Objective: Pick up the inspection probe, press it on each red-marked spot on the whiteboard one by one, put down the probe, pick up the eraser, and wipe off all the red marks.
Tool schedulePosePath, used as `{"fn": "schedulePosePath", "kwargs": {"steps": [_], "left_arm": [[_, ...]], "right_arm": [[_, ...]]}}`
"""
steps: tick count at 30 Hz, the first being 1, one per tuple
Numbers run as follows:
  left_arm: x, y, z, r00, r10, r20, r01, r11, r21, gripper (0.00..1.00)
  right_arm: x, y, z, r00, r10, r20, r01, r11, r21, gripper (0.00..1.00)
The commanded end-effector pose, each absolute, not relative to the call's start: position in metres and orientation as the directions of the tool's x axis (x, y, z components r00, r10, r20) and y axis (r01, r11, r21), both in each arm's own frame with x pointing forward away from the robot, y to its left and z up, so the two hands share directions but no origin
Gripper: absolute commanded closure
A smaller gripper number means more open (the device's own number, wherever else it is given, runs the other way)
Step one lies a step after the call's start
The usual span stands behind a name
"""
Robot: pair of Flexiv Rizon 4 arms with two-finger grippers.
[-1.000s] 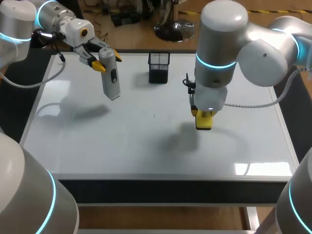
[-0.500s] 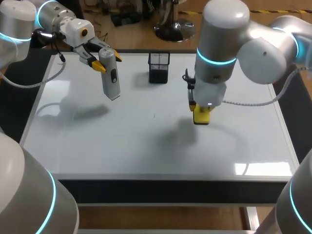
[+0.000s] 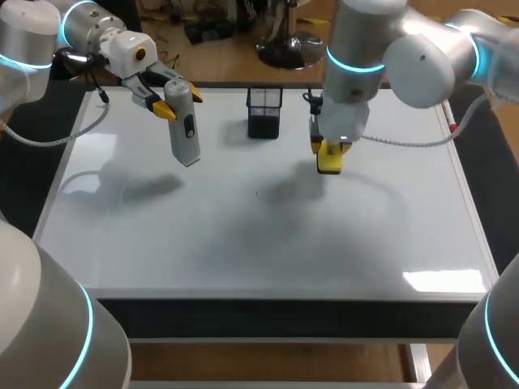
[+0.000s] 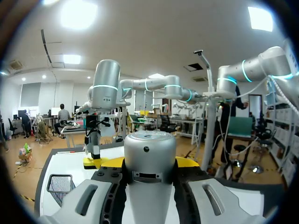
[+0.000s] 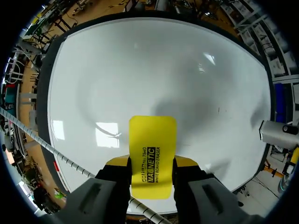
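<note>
The grey inspection probe (image 3: 186, 130) hangs tilted above the whiteboard's (image 3: 243, 235) far left part, with my left gripper (image 3: 179, 102) shut on its upper end. In the left wrist view the probe (image 4: 149, 156) fills the gap between the yellow tips of that gripper (image 4: 149, 164). My right gripper (image 3: 328, 148) is shut on the yellow eraser (image 3: 328, 160), held a little above the board right of the pen holder. From the right wrist the eraser (image 5: 153, 154) juts out between the fingers of the right gripper (image 5: 153, 163) over bare whiteboard (image 5: 140, 70). I see no red marks on the board.
A black mesh pen holder (image 3: 264, 112) stands at the board's far middle, between the two grippers. A tiny dark speck (image 3: 257, 192) sits near the board's centre. A red-and-white pen (image 3: 449, 121) lies at the right edge.
My right arm has carried the eraser away from the board's middle toward the far side, beside the pen holder. The left arm and the probe have kept still.
</note>
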State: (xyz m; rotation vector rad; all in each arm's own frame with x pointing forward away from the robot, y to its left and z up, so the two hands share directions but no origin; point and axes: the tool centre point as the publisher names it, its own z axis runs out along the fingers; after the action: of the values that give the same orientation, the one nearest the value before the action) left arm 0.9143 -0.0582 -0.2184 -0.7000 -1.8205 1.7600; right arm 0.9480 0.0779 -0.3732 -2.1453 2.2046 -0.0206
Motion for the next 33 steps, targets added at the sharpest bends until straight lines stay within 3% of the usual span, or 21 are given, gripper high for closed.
{"fn": "schedulePosePath", "kwargs": {"steps": [1,33], "left_arm": [[0.917,-0.058,-0.218,-0.733,0.68,0.008,0.014,0.028,-1.0,1.0],[0.917,-0.058,-0.218,-0.733,0.68,0.008,0.014,0.028,-1.0,1.0]], "right_arm": [[0.987,0.087,-0.382,-0.019,-1.0,-0.013,-1.0,0.019,0.004,1.0],[1.059,0.072,-0.412,-0.081,-0.995,0.05,-0.996,0.082,0.019,1.0]]}}
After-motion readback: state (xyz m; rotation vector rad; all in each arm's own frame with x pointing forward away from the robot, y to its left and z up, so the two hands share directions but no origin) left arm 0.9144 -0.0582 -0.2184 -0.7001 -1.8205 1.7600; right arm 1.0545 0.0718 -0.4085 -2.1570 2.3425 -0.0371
